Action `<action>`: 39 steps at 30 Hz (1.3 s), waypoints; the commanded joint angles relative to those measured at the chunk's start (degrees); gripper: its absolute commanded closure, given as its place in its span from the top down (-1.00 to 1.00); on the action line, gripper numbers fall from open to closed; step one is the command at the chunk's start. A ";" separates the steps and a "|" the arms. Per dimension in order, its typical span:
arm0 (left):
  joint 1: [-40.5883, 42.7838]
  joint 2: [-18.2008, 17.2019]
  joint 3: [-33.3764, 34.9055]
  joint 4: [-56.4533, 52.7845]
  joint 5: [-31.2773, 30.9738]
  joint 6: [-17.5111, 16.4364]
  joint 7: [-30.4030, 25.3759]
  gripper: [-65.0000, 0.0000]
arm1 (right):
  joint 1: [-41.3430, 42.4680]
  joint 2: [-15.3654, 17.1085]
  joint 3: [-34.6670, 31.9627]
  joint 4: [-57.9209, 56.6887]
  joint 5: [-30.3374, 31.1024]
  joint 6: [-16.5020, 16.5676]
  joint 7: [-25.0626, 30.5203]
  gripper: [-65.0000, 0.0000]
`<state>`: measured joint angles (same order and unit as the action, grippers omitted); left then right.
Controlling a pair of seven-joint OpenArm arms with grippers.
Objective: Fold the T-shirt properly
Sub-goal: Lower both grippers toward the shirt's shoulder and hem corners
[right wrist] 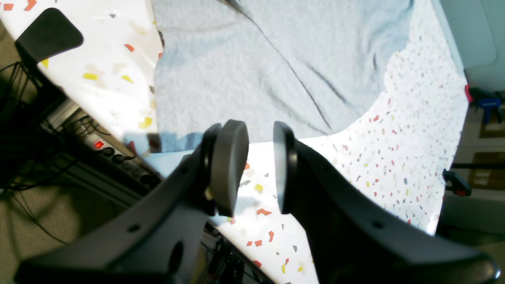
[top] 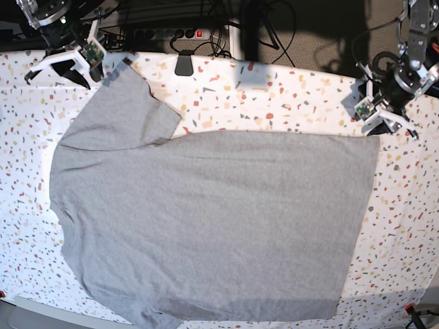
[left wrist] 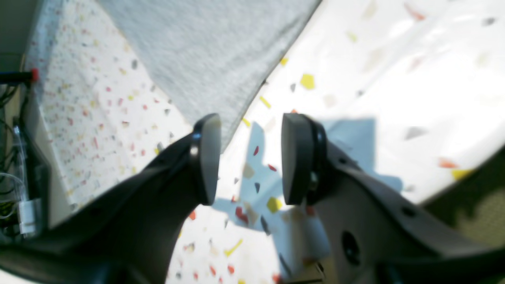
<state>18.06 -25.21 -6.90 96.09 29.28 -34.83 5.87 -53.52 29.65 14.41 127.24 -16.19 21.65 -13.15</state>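
T-shirt lies spread flat, plain side up, no fold made yet; left gripper and right gripper hover parted, holding nothing.

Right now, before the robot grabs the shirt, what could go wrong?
1. The T-shirt hangs past the table's near edge, so a pull might drag it off.
2. The left gripper is open beside a shirt corner, not over it; closing here may catch nothing.
3. The wrinkles near the right gripper might get folded in.
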 commanded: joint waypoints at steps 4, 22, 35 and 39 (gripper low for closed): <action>-6.43 -1.66 2.67 -5.07 3.21 0.92 -1.14 -0.24 | -0.46 0.52 0.20 1.11 0.09 -0.66 -1.20 -0.50; -16.46 -5.64 13.81 -18.36 6.93 4.11 -1.16 -0.34 | -0.46 0.52 0.20 1.11 0.02 -0.68 -6.43 -0.50; -16.13 -5.11 13.81 -18.53 6.71 -0.44 -1.11 -1.00 | 3.69 0.81 0.11 -1.62 0.31 3.74 -6.21 -0.39; -16.31 -5.14 13.81 -18.47 6.60 -0.37 -1.51 -1.00 | 8.87 0.83 -1.11 -4.52 0.11 3.19 -7.87 -0.13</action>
<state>2.20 -29.67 7.14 77.23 36.01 -34.54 4.49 -44.45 29.98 12.95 121.84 -15.97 25.58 -21.85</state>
